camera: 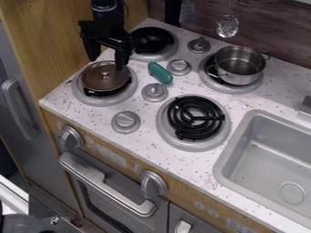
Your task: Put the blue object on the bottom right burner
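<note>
Hanging with fingers (pixel 122 57) spread and empty above the brown lid (pixel 100 83) at upper left, the claw (pixel 107 56) seems readied for the blue object (pixel 160 73), lying upper centre between knobs (pixel 179 67); the central burner (pixel 209 118) sits bare, presumably to receive it.

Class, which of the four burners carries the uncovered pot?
The back right burner: its metal pot has no lid, whereas the front left burner holds only a lid.

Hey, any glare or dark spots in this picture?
In the camera view, bright highlights on the steel pot and oven handle; the black gripper reads nearly as a silhouette; the back wall looks much dimmer than the counter.
</note>
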`<state>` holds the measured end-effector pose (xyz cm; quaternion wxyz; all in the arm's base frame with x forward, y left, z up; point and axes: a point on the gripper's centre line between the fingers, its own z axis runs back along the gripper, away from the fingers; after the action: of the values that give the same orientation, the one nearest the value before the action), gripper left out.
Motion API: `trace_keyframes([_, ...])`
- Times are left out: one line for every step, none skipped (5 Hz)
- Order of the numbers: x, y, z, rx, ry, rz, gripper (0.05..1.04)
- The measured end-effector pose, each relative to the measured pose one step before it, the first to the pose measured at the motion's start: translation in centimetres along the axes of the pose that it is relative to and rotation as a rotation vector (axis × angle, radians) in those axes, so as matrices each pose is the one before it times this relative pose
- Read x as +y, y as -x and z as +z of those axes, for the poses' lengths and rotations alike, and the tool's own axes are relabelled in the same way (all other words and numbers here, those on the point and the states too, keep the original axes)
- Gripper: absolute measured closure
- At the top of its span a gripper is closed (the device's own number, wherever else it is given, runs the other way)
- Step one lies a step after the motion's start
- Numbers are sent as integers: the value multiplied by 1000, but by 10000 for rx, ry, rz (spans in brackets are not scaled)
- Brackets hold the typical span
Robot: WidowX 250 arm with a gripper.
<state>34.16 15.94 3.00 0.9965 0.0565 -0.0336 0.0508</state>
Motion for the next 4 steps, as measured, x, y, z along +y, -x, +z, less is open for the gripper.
trace_keyframes([-383,673,-1506,432,161,-19,87])
trace_keyframes([-1176,-967,-477,-37,109,-171,87])
trace_keyframes([-1699,-1659,-191,-163,-13,-156,87])
trace_keyframes([-1273,-2434,-598,148,-317,311,87])
